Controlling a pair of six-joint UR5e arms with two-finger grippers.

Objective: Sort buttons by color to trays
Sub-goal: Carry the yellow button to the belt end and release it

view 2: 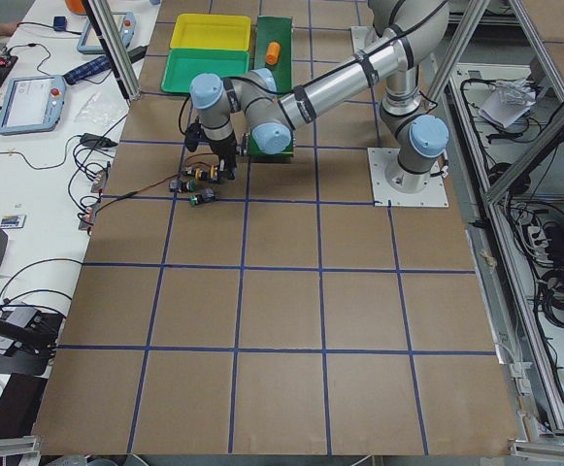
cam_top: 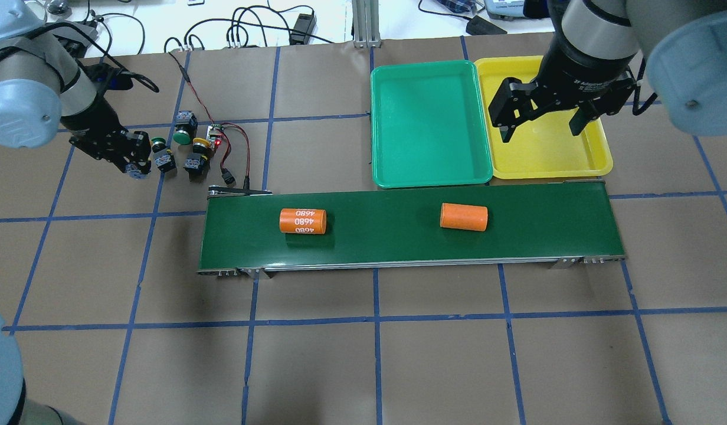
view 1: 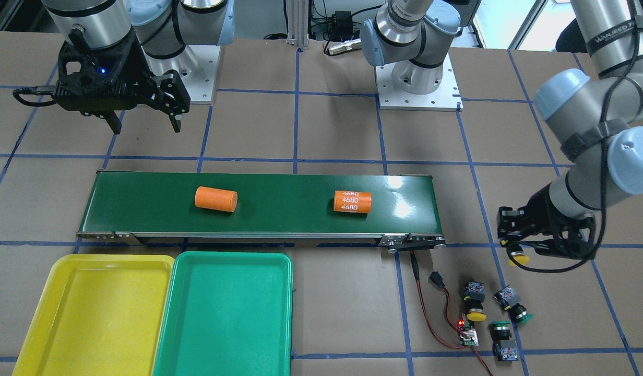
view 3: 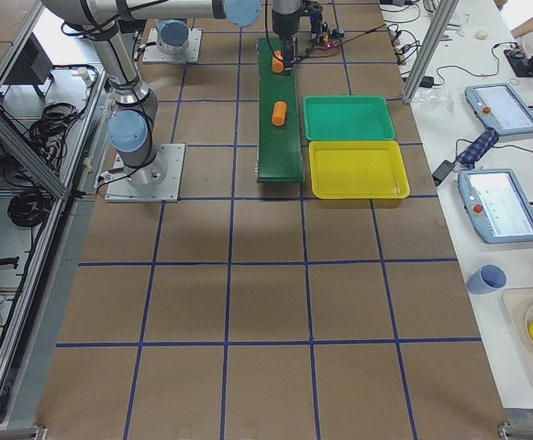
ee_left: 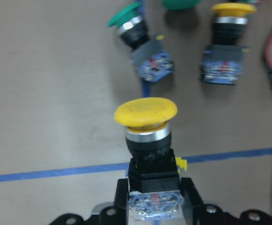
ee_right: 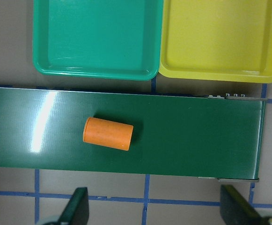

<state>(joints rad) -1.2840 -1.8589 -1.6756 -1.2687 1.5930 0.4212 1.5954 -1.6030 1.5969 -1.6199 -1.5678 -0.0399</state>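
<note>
yellow button (view 1: 519, 257) sits clamped in the left gripper (view 1: 513, 249) in the front-facing view, at the table's end beyond the conveyor belt (view 1: 280, 209) and near the three other buttons (view 1: 476, 305). the yellow tray (view 1: 92, 313) lies at the opposite end, past the green tray (view 1: 222, 313), so the carry would likely run the belt's whole length. the overhead view shows the right gripper (cam_top: 540, 128), jaws wide and empty, hanging high over the conveyor belt, far nearer to that yellow tray than the left arm is. the left wrist view shows the fingers (ee_left: 192, 199) closed on the button's grey contact block, its long axis in line with the gripper, cap pointing away. the right wrist view shows both trays holding nothing.
</note>
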